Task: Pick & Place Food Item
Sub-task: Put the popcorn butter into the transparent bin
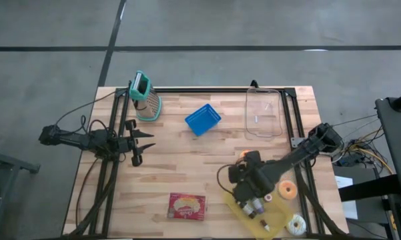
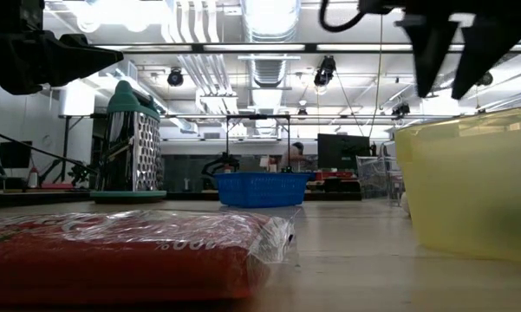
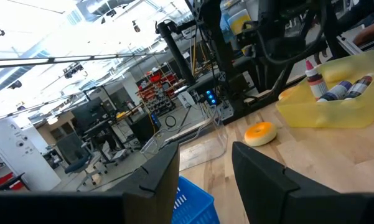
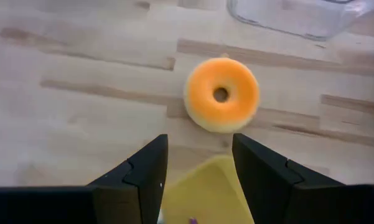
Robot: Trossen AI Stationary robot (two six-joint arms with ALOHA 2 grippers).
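An orange doughnut (image 4: 221, 94) lies flat on the wooden table, seen also in the high view as the orange doughnut (image 1: 288, 191) behind a yellow tray (image 1: 270, 215), mostly hidden by my right gripper. My right gripper (image 4: 199, 149) hangs open above the tray's edge, short of the doughnut, with nothing between its fingers. A white doughnut (image 1: 297, 224) lies at the near right corner. A red food packet (image 1: 187, 206) lies flat near the front edge. My left gripper (image 1: 145, 141) waits open at the table's left, raised and level.
A blue basket (image 1: 203, 120) stands mid-table toward the back, a clear container (image 1: 263, 113) at the back right and a teal-based grater (image 1: 147, 97) at the back left. Small bottles (image 1: 252, 208) lie in the yellow tray. A black frame rims the table.
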